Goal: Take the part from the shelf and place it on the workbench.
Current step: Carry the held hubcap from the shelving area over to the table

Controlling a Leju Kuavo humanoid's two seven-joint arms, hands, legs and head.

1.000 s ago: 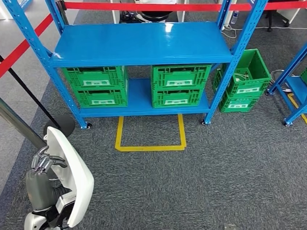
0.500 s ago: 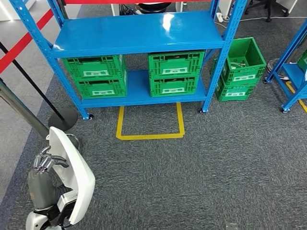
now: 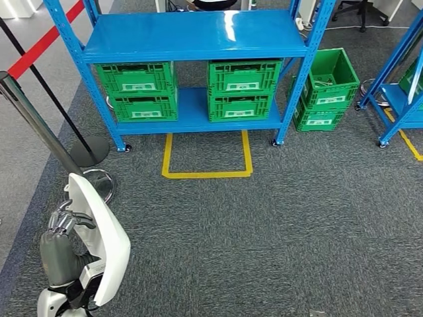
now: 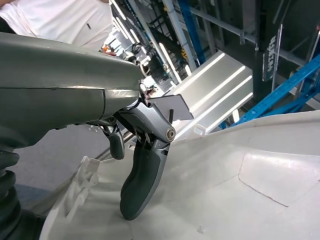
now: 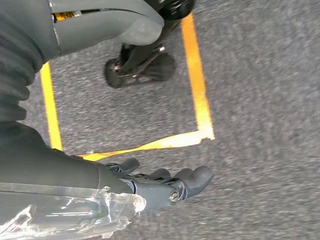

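A large white curved shell part sits at the lower left of the head view, and my left hand grips its edge with the fingers hooked over the rim. In the left wrist view the thumb presses on the part's white surface. My right hand hangs over the grey carpet with its fingers stretched out and nothing in them.
A blue shelf stands ahead with green crates on its lower level and more green crates on the floor to its right. A yellow taped square marks the carpet. A stanchion post stands at left, another blue rack at right.
The whole picture has shifted: the shelf and the yellow square now lie higher in the head view, so the camera has moved. My left hand still holds the white part the same way.
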